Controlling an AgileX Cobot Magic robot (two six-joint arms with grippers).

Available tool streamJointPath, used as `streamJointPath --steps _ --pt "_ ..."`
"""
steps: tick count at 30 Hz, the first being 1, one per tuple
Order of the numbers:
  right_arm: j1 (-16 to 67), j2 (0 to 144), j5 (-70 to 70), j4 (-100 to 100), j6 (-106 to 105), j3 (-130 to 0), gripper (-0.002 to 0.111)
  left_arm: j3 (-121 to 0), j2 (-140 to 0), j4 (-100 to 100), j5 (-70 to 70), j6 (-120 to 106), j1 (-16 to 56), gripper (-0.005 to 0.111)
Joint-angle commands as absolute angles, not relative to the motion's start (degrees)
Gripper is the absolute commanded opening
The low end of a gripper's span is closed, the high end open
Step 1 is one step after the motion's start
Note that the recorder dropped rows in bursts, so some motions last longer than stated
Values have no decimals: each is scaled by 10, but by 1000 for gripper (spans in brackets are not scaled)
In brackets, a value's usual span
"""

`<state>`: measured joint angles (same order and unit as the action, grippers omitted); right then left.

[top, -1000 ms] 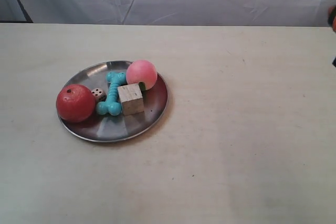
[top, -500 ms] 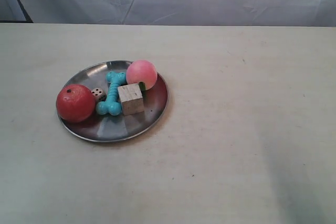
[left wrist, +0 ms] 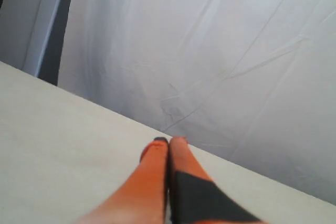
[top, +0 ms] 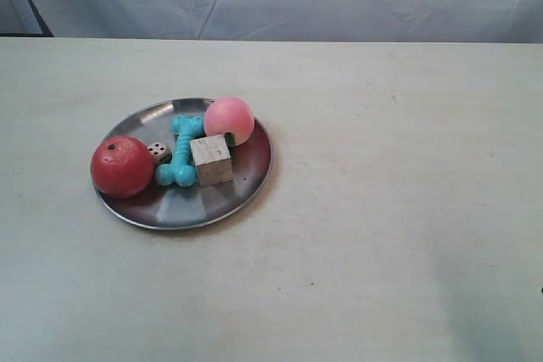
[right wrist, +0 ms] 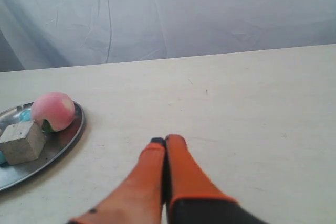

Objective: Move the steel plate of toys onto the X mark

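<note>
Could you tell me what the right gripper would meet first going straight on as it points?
The right gripper would likely meet only bare table, then the backdrop; the steel plate lies aside; depth is unclear.

Toys (top: 180,152) sit in the steel plate (top: 197,206), left on the table (top: 382,209).

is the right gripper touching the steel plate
Apart. The right wrist view shows bare table between the right gripper and the steel plate.
</note>
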<state>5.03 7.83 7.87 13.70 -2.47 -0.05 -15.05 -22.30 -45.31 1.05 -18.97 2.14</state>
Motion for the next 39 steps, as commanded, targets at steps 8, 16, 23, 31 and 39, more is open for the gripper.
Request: streamJointPath --steps 8,16,23,31,39 --pt "47 75 75 135 -28 0 0 -34 -181 -264 103 -197 25 0" --pt "47 75 76 138 -28 0 0 0 -49 -262 42 -170 22 0" --pt "47 75 76 138 -28 0 0 0 0 -260 30 -170 22 0" --pt "47 75 76 138 -28 0 0 0 0 -260 30 -170 22 0" --pt "47 75 76 138 -28 0 0 0 0 -260 30 -170 22 0"
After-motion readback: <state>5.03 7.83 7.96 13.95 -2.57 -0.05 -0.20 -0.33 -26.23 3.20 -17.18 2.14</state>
